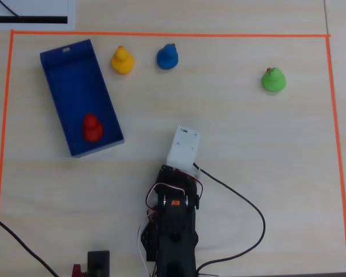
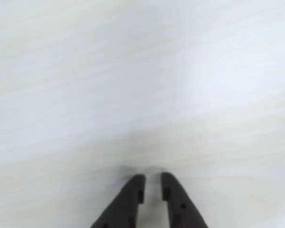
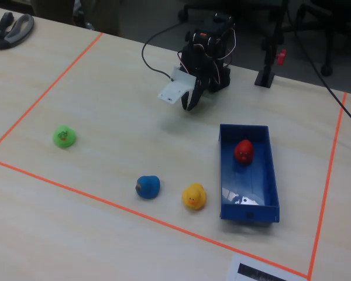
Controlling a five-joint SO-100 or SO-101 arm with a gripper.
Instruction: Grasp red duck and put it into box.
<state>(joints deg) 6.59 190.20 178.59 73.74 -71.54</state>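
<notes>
The red duck [image 1: 93,127] lies inside the dark-blue box [image 1: 69,52], near the end closest to the arm; in the fixed view the red duck [image 3: 243,150] sits in the far half of the box [image 3: 248,213]. My gripper [image 3: 190,105] hangs low over bare table in front of the arm base, well clear of the box. In the wrist view the gripper [image 2: 152,179] shows two dark fingers with only a narrow slit between them and nothing held. In the overhead view a white wrist housing [image 1: 183,147] hides the fingers.
A yellow duck [image 1: 122,60] and a blue duck [image 1: 168,56] stand to the right of the box. A green duck [image 1: 273,79] stands far right. Orange tape [image 1: 161,34] outlines the work area. A black cable [image 1: 248,208] loops beside the arm base.
</notes>
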